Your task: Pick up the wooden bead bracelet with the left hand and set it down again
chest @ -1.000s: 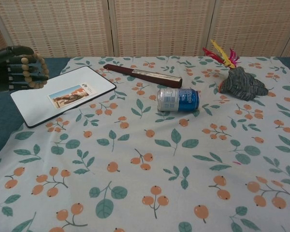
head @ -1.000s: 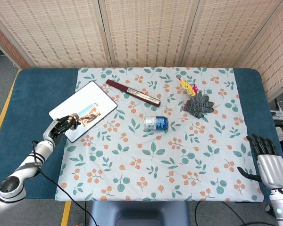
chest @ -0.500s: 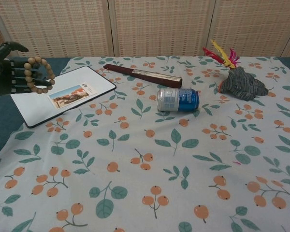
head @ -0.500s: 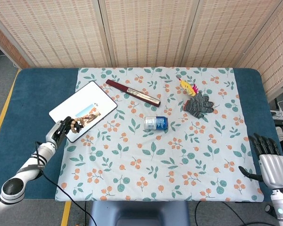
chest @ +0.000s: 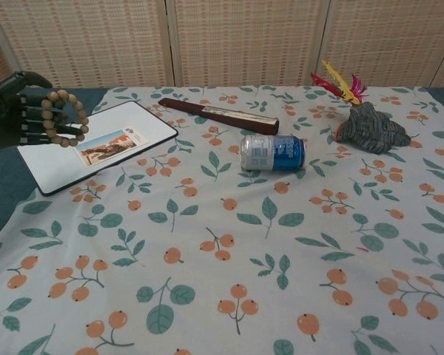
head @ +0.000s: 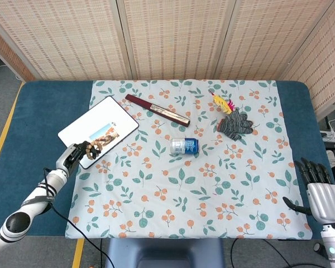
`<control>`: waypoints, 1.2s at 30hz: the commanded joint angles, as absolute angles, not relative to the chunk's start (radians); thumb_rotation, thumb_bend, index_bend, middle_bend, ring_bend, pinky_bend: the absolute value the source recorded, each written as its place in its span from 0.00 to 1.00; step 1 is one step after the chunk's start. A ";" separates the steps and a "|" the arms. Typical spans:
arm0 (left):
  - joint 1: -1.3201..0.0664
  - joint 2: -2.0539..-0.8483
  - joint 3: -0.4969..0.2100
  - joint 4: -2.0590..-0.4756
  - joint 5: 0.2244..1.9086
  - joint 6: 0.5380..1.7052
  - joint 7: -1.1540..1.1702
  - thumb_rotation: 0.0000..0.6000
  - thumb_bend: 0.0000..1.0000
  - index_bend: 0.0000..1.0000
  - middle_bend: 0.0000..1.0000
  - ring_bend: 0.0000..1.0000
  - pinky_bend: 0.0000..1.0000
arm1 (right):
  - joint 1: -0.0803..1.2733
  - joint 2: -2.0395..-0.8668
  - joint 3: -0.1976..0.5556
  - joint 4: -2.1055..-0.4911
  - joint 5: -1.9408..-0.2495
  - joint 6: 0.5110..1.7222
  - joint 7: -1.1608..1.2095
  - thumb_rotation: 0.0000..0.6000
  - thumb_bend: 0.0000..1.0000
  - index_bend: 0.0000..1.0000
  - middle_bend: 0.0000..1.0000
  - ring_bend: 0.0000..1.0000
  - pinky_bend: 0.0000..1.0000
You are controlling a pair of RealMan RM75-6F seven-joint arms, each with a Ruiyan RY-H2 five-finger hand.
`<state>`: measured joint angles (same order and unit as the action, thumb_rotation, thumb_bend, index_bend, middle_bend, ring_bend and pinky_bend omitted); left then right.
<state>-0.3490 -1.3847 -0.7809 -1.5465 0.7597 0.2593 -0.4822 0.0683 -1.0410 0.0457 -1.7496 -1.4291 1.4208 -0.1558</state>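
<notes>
The wooden bead bracelet (chest: 64, 118) hangs as a loop of tan beads from the fingers of my dark left hand (chest: 15, 107), above the near left part of the white board (chest: 96, 144). In the head view the same bracelet (head: 91, 149) and left hand (head: 73, 154) sit at the board's (head: 84, 127) front corner. My right hand (head: 320, 192) rests off the table's right edge, fingers apart, holding nothing.
On the floral cloth (head: 184, 184) lie a blue can (head: 184, 146) on its side, a dark red closed fan (head: 157, 109), a grey glove (head: 235, 123) and a red and yellow feathered toy (head: 221, 102). Blue table edge (head: 44, 111) shows at the left.
My left hand has carried the bracelet a little to the right and toward the table's front, over the board's near corner. The right hand has barely shifted.
</notes>
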 commanded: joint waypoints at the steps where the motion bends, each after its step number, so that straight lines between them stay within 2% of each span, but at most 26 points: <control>1: -0.356 -1.380 -0.770 -1.543 0.778 0.263 -0.503 0.49 0.55 0.61 0.66 0.33 0.00 | 0.068 -1.041 0.046 -1.750 -1.428 1.422 -0.155 0.75 0.14 0.00 0.00 0.00 0.00; 5: -0.360 -1.378 -0.759 -1.540 0.802 0.267 -0.534 0.57 0.55 0.61 0.66 0.33 0.00 | 0.069 -1.041 0.046 -1.749 -1.427 1.420 -0.155 0.75 0.14 0.00 0.00 0.00 0.00; 12: -0.374 -1.369 -0.740 -1.531 0.825 0.274 -0.581 0.56 0.59 0.62 0.66 0.33 0.00 | 0.068 -1.042 0.046 -1.751 -1.428 1.423 -0.159 0.75 0.14 0.00 0.00 0.00 0.00; 21: -0.388 -1.352 -0.711 -1.541 0.864 0.290 -0.617 0.66 0.85 0.62 0.66 0.33 0.00 | 0.064 -1.039 0.048 -1.753 -1.429 1.431 -0.153 0.75 0.14 0.00 0.00 0.00 0.00; 24: -0.393 -1.348 -0.702 -1.546 0.880 0.300 -0.625 0.76 0.89 0.62 0.66 0.33 0.00 | 0.062 -1.037 0.049 -1.752 -1.430 1.435 -0.149 0.75 0.14 0.00 0.00 0.00 0.00; 26: -0.396 -1.345 -0.695 -1.550 0.892 0.303 -0.632 0.91 0.91 0.62 0.65 0.33 0.00 | 0.061 -1.035 0.050 -1.752 -1.429 1.437 -0.147 0.75 0.14 0.00 0.00 0.00 0.00; 28: -0.396 -1.344 -0.691 -1.553 0.903 0.305 -0.640 0.98 0.91 0.61 0.65 0.33 0.00 | 0.060 -1.034 0.050 -1.752 -1.429 1.438 -0.144 0.75 0.14 0.00 0.00 0.00 0.00; 36: -0.401 -1.341 -0.677 -1.549 0.951 0.298 -0.683 1.00 0.95 0.59 0.62 0.32 0.00 | 0.058 -1.032 0.051 -1.752 -1.432 1.444 -0.140 0.75 0.14 0.00 0.00 0.00 0.00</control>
<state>-0.4002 -1.3413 -0.6795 -1.5506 0.9469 0.2993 -0.6792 0.0576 -1.0323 0.0508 -1.7515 -1.4322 1.4435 -0.1404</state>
